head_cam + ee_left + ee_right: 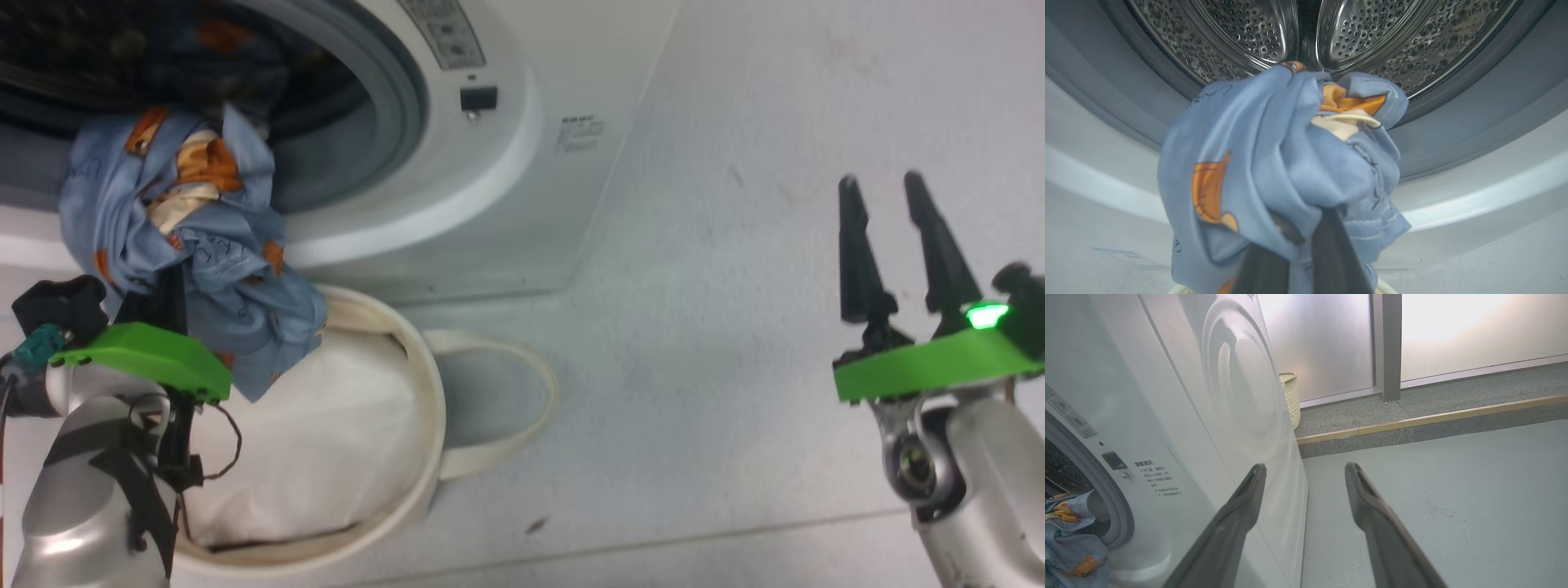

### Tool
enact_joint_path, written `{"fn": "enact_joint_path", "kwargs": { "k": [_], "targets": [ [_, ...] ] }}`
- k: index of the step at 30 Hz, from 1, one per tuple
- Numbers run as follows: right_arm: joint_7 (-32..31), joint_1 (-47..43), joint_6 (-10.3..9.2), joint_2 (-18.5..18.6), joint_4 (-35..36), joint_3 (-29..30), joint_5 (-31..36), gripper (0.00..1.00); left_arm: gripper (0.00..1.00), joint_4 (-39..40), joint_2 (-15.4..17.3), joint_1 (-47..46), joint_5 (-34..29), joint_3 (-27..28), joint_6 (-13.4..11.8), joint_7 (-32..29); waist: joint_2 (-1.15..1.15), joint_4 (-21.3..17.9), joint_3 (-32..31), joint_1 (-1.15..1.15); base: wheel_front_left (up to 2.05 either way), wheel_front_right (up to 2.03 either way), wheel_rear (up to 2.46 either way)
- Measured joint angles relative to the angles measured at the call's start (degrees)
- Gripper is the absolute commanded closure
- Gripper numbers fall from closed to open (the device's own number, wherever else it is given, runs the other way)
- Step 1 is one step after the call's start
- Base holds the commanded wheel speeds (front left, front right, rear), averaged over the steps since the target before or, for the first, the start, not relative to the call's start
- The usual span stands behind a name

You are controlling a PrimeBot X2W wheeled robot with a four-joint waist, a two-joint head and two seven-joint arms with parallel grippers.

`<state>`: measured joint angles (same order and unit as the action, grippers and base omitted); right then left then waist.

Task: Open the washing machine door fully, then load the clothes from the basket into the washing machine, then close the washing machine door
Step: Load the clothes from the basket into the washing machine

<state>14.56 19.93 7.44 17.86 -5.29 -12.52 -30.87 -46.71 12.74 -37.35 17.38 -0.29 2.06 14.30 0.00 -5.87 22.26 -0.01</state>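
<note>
Nothing can be read outright. The washing machine [1180,416] carries a block of small dark printed lines [1157,477] on its white front beside the opening, too fine to make out, and a grey strip label [445,33] with blurred symbols. The clothes [1274,163] show thin illegible scrawls.

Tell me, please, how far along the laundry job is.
Done: the washing machine stands open, drum exposed. In hand: the left gripper, shut on the clothes, holds them above the basket at the opening. Left: drop them inside and close the door. The right gripper hangs open, idle.
</note>
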Motion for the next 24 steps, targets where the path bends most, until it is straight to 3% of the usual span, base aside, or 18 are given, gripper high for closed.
{"fn": "enact_joint_path", "kwargs": {
  "k": [5, 11, 24],
  "targets": [
    [0.00, -2.85, 0.00, -0.14, -1.24, -0.79, -0.19, 0.00, 1.00, 4.87, -1.22, 2.00, -2.76, 1.26, 1.33, 0.01, 0.00, 0.47, -4.83, -0.01, 0.00, 0.00, 0.00],
    [0.00, -3.98, 0.00, 0.53, -1.22, -1.27, -0.59, 0.00, 1.00, 5.45, -2.29, 0.73, -4.85, 1.30, 2.04, 0.01, 0.00, 0.46, -7.04, -0.02, 0.00, 0.00, 0.00],
    [0.00, -3.78, 0.00, 1.55, 0.52, -0.14, -0.47, 0.00, 1.00, -11.74, -1.00, -18.85, -8.29, -0.60, 3.00, 0.02, 0.00, -2.90, -0.51, 0.02, 0.00, 0.00, 0.00]
  ]
}}
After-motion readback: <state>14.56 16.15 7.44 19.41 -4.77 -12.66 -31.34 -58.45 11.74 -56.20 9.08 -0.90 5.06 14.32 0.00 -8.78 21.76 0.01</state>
